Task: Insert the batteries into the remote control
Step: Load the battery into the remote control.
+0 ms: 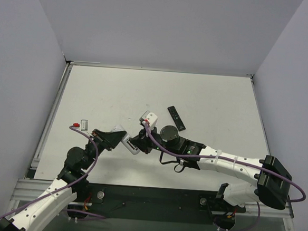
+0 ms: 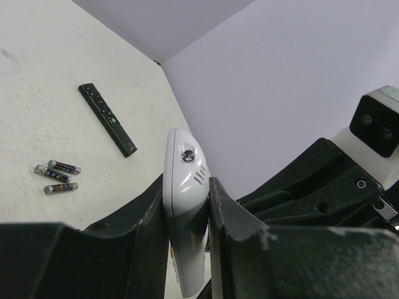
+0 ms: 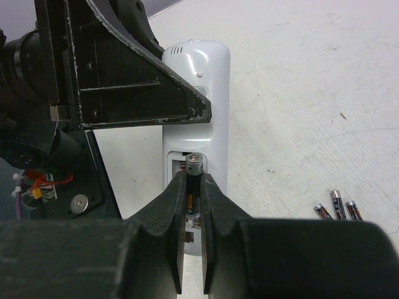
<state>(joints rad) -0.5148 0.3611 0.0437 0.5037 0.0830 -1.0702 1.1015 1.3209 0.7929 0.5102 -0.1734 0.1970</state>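
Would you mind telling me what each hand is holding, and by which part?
The left hand clamps the white remote across its thickness; the right hand pinches a battery by its body.

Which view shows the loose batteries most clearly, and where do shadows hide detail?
Left wrist: loose batteries crisp, evenly lit. Right wrist: they're small, partly hidden; the right gripper shades the compartment of the white remote around the held battery. Top: batteries not discernible.

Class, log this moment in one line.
left gripper: shut on remote control | right gripper: shut on battery at compartment | spare batteries: three on table
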